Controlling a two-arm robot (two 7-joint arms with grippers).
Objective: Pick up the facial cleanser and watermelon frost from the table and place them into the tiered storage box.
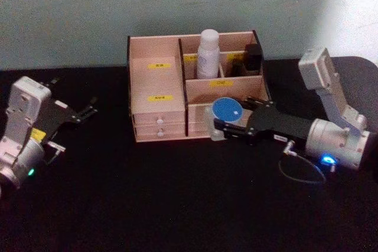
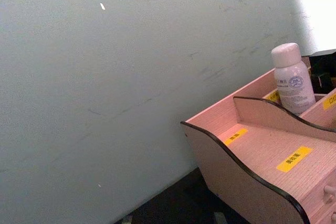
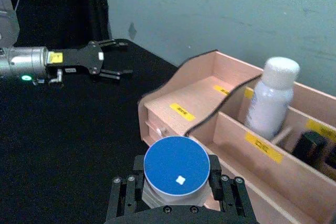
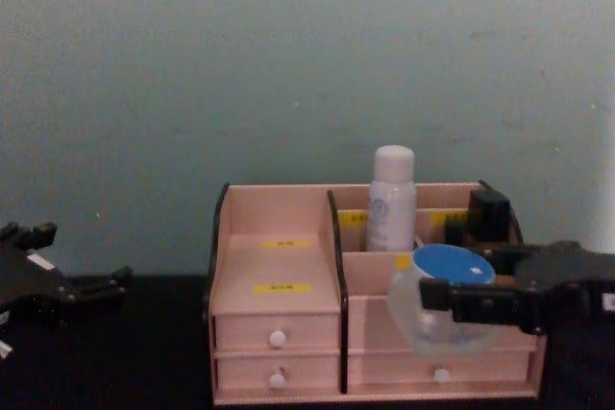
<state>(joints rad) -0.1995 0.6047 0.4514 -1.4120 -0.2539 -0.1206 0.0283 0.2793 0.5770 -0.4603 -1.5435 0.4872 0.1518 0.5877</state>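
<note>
R hand [image 3: 177, 192] clenched on blue-lid jar [image 3: 177, 166], at box's [image 1: 153, 81] 5 o'clock, front edge. White bottle [image 1: 208, 51] already inside. Risk: jar sits low, could clip front wall & tip. L hand [image 1: 82, 110] released, 9 o'clock on the surface.

What stays hidden or unreadable

The print on the yellow labels [image 1: 159, 97] of the tiered storage box [image 1: 155, 81] is too small to read. Its walls hide the lower part of the white bottle [image 1: 208, 51] and of a black thing [image 1: 253, 56] in the back right compartment. The right gripper [image 3: 177, 184] covers the sides of the blue-lidded jar [image 3: 177, 166].
</note>
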